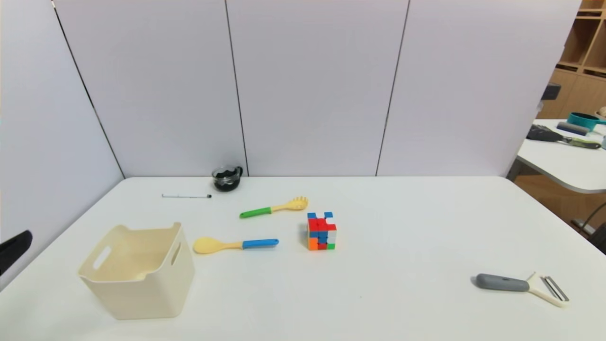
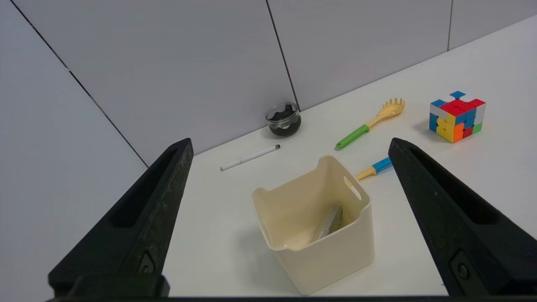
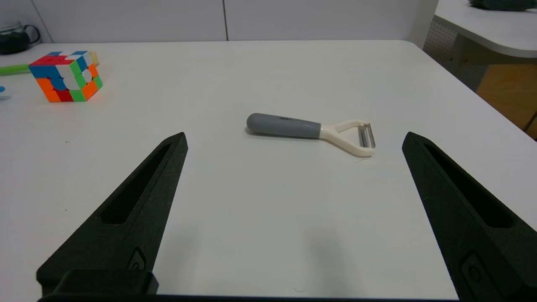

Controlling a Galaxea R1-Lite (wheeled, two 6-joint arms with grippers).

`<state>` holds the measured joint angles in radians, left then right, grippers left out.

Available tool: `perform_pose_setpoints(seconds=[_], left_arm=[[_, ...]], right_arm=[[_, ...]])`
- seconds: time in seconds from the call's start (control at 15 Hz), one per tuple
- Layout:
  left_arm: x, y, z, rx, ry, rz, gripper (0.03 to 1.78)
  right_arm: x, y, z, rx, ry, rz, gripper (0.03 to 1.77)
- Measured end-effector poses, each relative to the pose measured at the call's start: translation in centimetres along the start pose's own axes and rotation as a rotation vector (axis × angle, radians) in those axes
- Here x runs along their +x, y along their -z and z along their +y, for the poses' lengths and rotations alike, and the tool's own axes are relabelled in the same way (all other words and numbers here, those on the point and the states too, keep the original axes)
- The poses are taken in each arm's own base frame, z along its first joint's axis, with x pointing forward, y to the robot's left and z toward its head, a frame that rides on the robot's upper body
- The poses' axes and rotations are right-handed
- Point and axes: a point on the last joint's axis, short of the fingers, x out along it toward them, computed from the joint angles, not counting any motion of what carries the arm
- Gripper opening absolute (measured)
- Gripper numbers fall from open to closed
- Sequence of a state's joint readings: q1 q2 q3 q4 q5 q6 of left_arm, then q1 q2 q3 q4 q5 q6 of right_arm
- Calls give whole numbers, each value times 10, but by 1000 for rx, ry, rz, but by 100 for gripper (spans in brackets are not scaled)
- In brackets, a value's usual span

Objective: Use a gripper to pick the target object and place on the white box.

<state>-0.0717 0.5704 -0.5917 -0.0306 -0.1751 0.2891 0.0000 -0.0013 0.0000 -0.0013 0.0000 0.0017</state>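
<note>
Inside the white box [image 2: 331, 256], the target object [image 2: 330, 221] lies tilted against one wall, as the left gripper [image 2: 289, 167] hangs above it with fingers spread wide and nothing between them.

The small grey speckled bar looks light, stiff and thin, a piece that would likely slip unless pinched across its narrow width near the middle; wedged in the box's corner, only its upper end offers a clean hold. From the head view the bar is hidden by the box wall. Judged from this, the placing appears done. The right gripper [image 3: 293, 167] hovers low over the table [image 1: 402, 227], fingers equally wide and holding nothing, with the peeler [image 3: 308, 131] lying just ahead of it and the cube [image 1: 321, 231] well apart.
</note>
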Motion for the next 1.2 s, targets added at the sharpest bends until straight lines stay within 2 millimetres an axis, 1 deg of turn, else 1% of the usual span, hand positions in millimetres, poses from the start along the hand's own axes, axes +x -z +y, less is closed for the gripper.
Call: perform_pose_setpoints(seconds=[0.13,0.27,0.33,0.6,0.87,0.93,1.07,1.2], left_arm=[[-18,24,-10,4,-6,-31,168],[-29,49,-20,-17,-5,-30,169],[-31,60,-24,-34,-6,-35,169],[-35,87,-33,-66,-39,-23,169],[-45,129,-48,-88,-74,2,169],[-48,137,-50,-105,-112,8,169],[-51,153,-53,-135,-191,91,169],[-53,158,-55,-163,-199,108,169]], right_arm=[[0,0,0,0,0,0,177],[0,0,0,0,0,0,177],[0,0,0,0,0,0,177],[0,0,0,0,0,0,177],[0,0,0,0,0,0,177],[0,0,0,0,0,0,177],[0,0,0,0,0,1,177],[0,0,0,0,0,0,177]])
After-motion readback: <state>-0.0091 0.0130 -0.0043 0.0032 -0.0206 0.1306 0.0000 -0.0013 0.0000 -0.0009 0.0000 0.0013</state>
